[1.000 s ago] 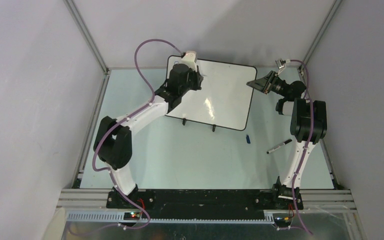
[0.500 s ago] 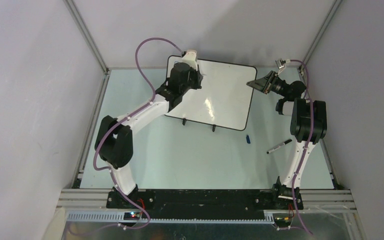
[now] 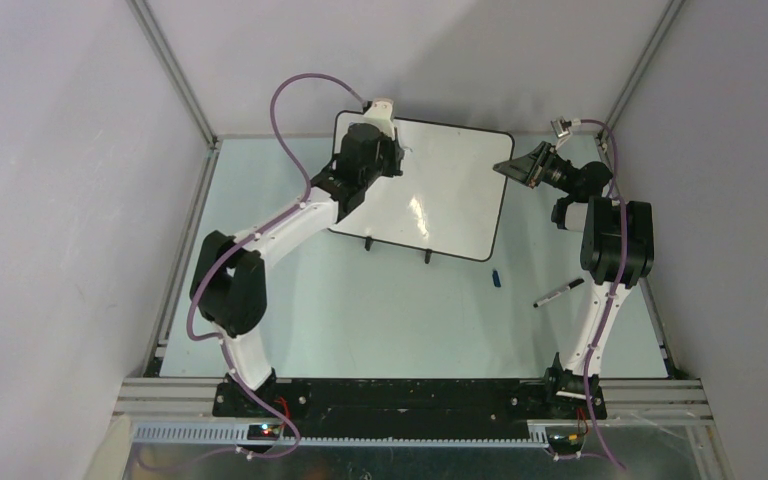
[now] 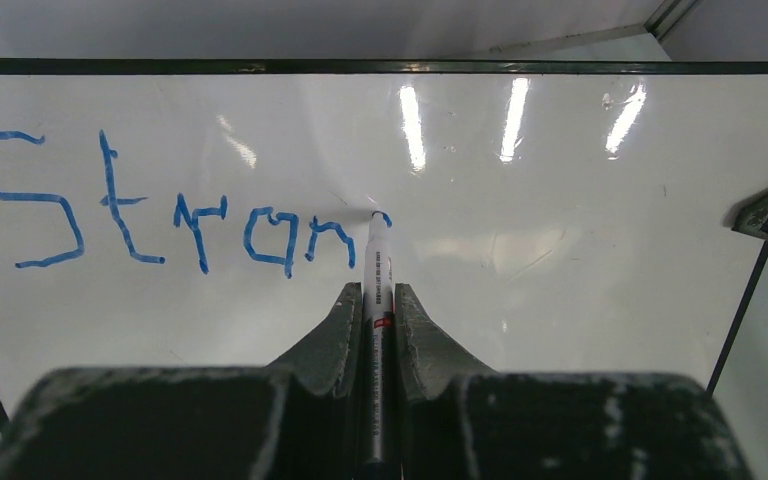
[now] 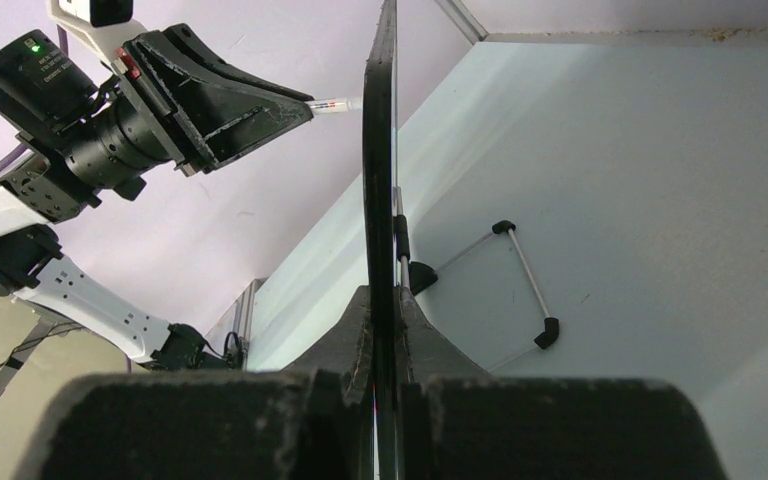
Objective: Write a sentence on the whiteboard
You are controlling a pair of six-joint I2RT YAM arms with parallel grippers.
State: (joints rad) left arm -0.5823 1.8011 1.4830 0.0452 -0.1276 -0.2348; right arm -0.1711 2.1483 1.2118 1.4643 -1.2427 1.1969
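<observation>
Left gripper (image 4: 378, 300): clenched on thin white marker pen (image 4: 378, 262). Barrel straight out from the grip, tip touching large glossy white rectangular black-rimmed whiteboard (image 4: 560, 250) just right of the last letter. Uneven blue handwritten sentence (image 4: 175, 215): reads "Stran", upper left of board, running left to right along its long axis. Right gripper (image 5: 382, 300): clamped on board's right edge (seen edge-on from right wrist). Board propped at far side of pale green tabletop (image 3: 360, 310), written face toward arms.
</observation>
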